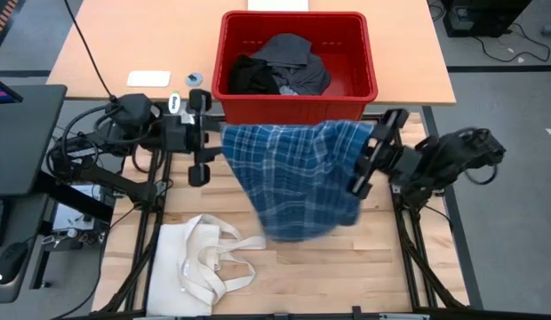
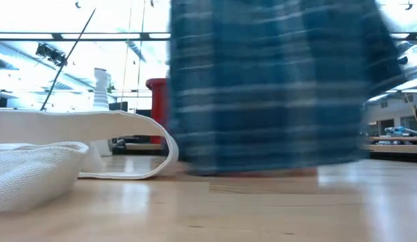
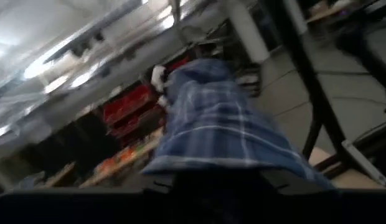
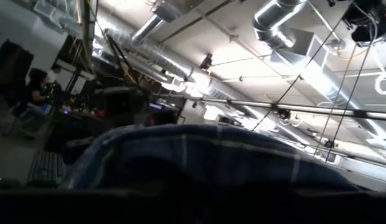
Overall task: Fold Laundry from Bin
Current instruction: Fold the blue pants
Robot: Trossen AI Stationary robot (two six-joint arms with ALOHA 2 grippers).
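While both arms held it up between them, the blue plaid shirt [image 1: 298, 178] hung spread above the wooden table [image 1: 347, 267], its top edge stretched just in front of the red bin [image 1: 355, 53] and its lower hem reaching down close to the tabletop. At the shirt's left top corner the left gripper [image 1: 209, 133] was clenched on the cloth; at the right top corner the right gripper [image 1: 371, 153] grasped the other end, its arm angled in from the table's right side. Seen from the low camera, the shirt [image 2: 269, 87] filled most of the view as a hanging curtain, its hem just above the boards. Inside the bin lay more laundry: a dark grey piece [image 1: 289, 52] on top and a black piece [image 1: 249, 76] beside it. A cream tote bag [image 1: 200, 262] lay flat on the near left part of the table, its long handles curled toward the shirt but apart from it. On the far tabletop left of the bin sat a white card [image 1: 148, 78] and a small round object [image 1: 192, 79]
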